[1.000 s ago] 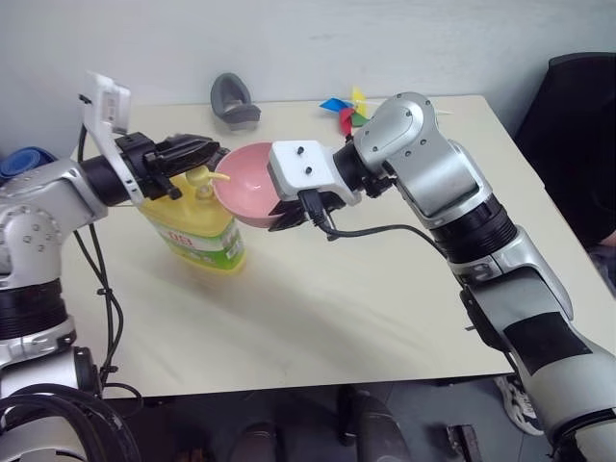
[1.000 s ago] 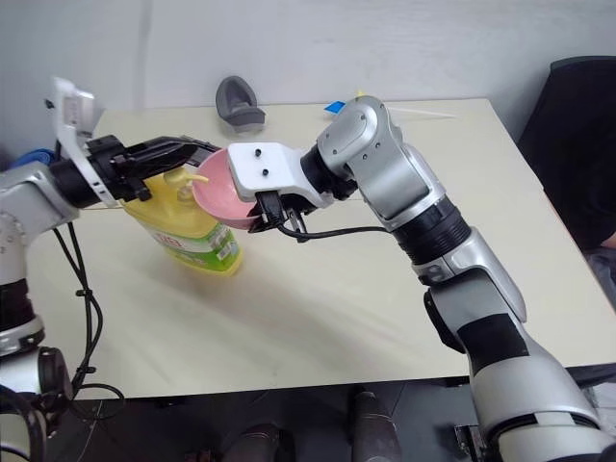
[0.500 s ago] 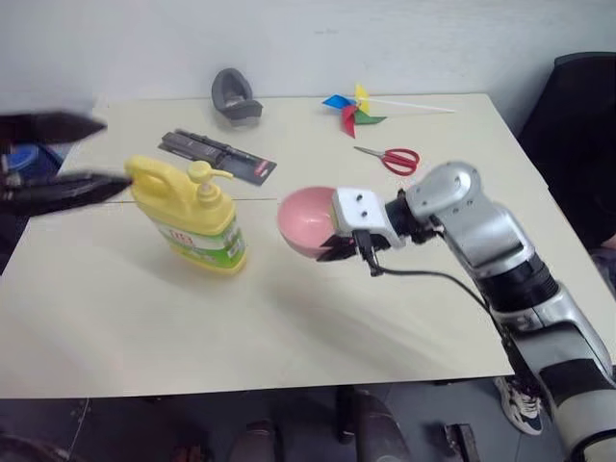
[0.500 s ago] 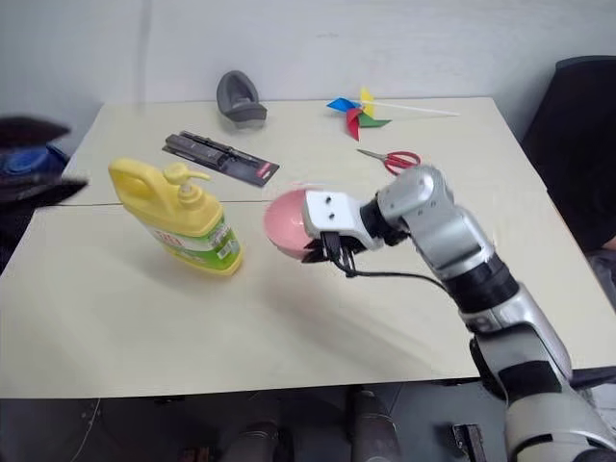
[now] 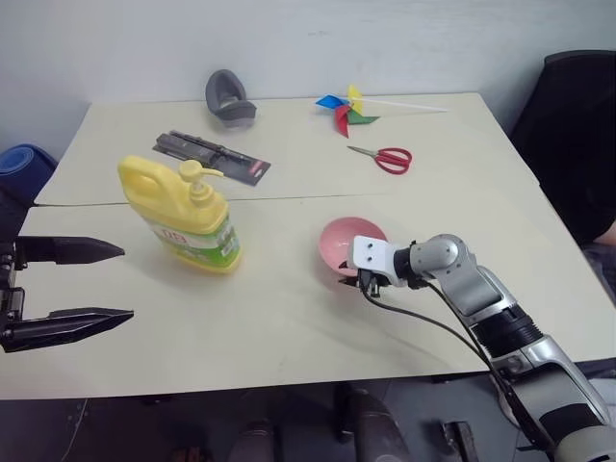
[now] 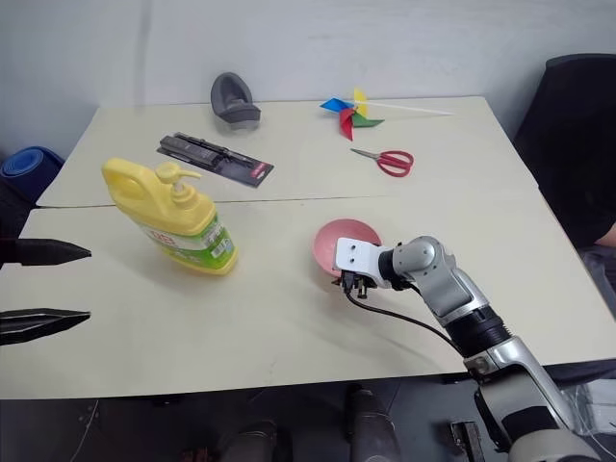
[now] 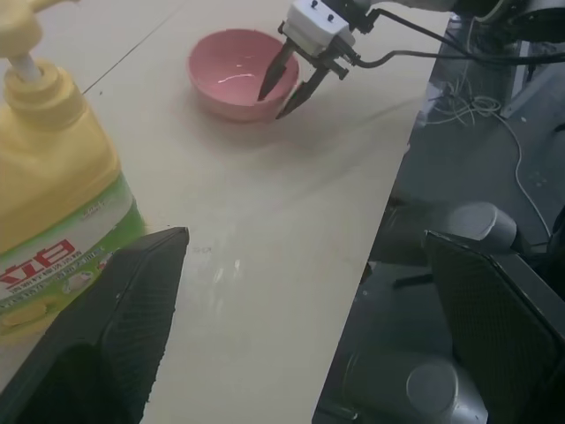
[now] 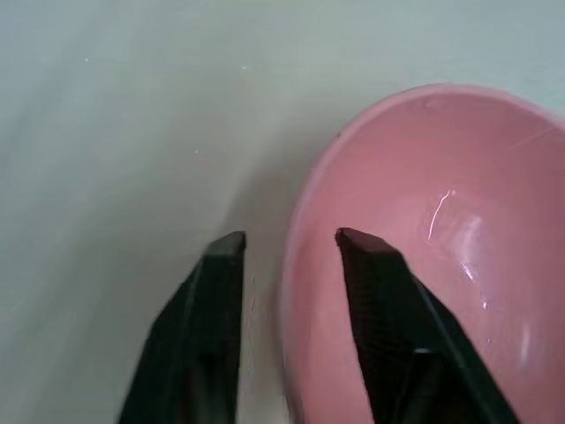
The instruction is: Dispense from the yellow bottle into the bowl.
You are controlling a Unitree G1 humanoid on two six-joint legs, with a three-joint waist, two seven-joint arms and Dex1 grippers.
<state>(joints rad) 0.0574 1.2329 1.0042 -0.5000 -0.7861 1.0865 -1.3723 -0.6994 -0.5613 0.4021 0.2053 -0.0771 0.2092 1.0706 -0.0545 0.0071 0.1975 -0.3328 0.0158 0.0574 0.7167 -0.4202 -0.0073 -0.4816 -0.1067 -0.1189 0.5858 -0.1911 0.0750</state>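
The yellow bottle (image 5: 183,219) stands upright on the left half of the table, its pump spout pointing right. To its right the pink bowl (image 5: 341,243) rests on the table. My right gripper (image 7: 284,92) is at the bowl's near rim. In the right wrist view one finger (image 8: 221,265) is outside the bowl (image 8: 441,221) and the other inside. Both stand apart from the rim, so it is open. My left gripper (image 5: 114,285) hovers wide open and empty at the table's left edge, well short of the bottle (image 7: 53,177).
On the far half of the table lie red scissors (image 5: 390,159), a coloured pinwheel (image 5: 348,108), a grey holder (image 5: 226,96) and a black packaged tool (image 5: 212,154). A blue object (image 5: 24,164) sits off the left edge. A black chair (image 5: 568,115) stands at the right.
My right gripper has carried the bowl down from beside the pump to the table and opened its fingers. My left gripper has drawn back from the pump towards the left edge and opened wide.
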